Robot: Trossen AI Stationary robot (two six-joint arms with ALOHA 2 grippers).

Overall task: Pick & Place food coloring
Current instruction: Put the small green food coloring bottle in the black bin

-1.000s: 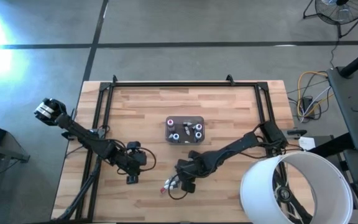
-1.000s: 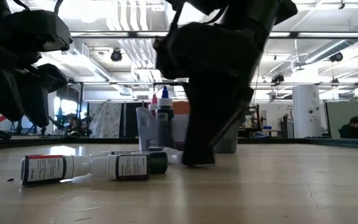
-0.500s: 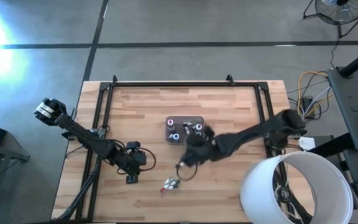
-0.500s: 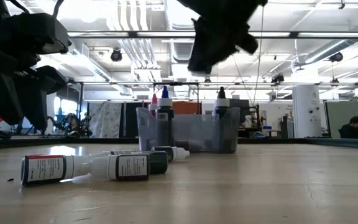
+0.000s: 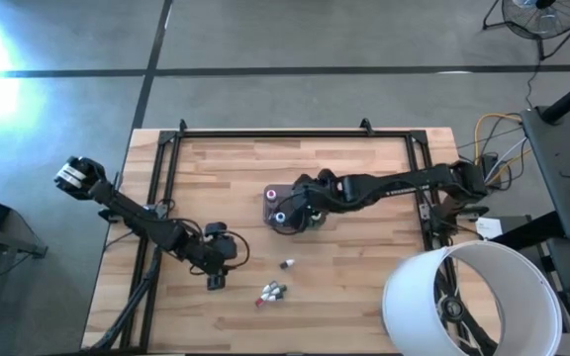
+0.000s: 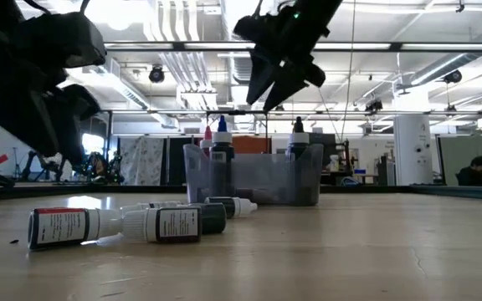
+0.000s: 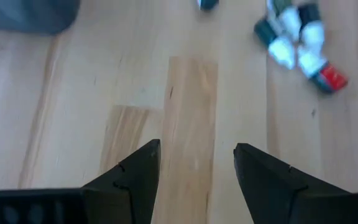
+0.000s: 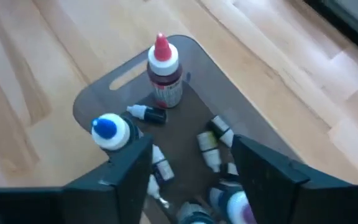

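Note:
The grey tray [image 8: 92, 99] stands mid-table and holds several food coloring bottles: a red-capped one [image 8: 164, 70] and a blue-capped one [image 8: 108, 132] upright, others lying on their sides. My right gripper [image 8: 191, 165] hangs open above the tray [image 6: 258, 180], clear of the bottles. More food coloring bottles [image 5: 270, 292] lie on their sides on the wood near the front, with a single one [image 5: 287, 264] a little farther in. My left gripper [image 7: 196, 165] waits open, low over the table to the left of that cluster [image 7: 300, 37].
A big white bucket [image 5: 468, 297] stands at the table's right front corner. A black frame [image 5: 265, 133] runs along the far and side edges. Bare wood lies between the tray and the loose bottles. A person [image 6: 478, 171] sits far off in the room.
My right gripper has risen from the loose bottles near the front edge, gone toward the far edge to a spot above the tray, and opened there. The loose bottles on the wood have stayed lying where they were.

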